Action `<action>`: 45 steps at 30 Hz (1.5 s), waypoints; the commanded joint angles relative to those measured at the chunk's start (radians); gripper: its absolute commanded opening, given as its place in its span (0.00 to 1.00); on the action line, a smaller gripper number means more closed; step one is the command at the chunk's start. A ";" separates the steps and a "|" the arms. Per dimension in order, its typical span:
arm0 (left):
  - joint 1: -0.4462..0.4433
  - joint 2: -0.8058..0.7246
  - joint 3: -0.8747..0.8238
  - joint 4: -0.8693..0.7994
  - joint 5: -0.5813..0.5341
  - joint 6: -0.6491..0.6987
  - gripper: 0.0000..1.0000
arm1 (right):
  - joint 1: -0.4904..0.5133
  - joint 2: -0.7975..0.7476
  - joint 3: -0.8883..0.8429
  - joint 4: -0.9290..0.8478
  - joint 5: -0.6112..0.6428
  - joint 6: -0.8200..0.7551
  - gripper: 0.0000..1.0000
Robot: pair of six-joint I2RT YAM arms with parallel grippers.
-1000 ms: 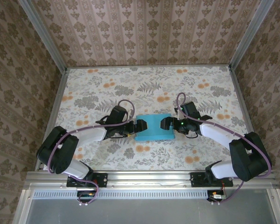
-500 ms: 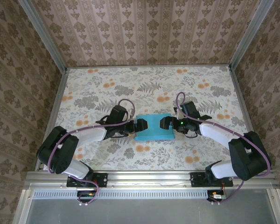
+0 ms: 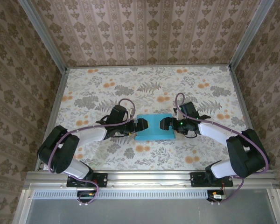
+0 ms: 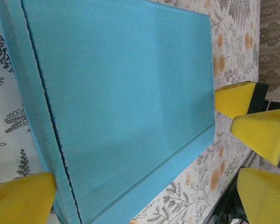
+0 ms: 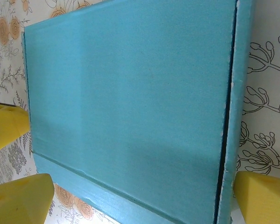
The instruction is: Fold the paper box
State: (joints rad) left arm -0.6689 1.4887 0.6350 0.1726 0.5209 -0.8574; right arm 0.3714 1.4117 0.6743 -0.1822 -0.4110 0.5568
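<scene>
The turquoise paper box (image 3: 153,127) lies at the middle of the flower-patterned table (image 3: 200,154), a shallow rectangle with its blue outside up. A crease runs parallel to one long edge, and a dark seam with a slightly ragged pale rim follows one short end. The left fingers (image 4: 23,196) stand spread wide at its left end and the right fingers (image 5: 18,203) spread wide at its right end, neither pair clamped on the card.

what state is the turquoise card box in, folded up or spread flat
Folded up: the turquoise card box lies as a shallow rectangular block, side walls turned down, no off-white inside showing.
</scene>
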 commanded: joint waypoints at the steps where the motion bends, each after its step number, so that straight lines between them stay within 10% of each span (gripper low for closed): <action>1: -0.011 0.007 0.002 0.024 0.027 -0.014 1.00 | 0.003 -0.013 0.005 0.018 -0.046 0.014 1.00; 45: 0.005 -0.283 0.102 -0.193 0.008 -0.063 1.00 | -0.032 -0.270 0.135 -0.212 -0.167 0.086 1.00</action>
State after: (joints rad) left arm -0.6659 1.2282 0.6975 -0.0216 0.5156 -0.8986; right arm 0.3359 1.1564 0.7731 -0.3786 -0.5102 0.6193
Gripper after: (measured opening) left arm 0.997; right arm 0.999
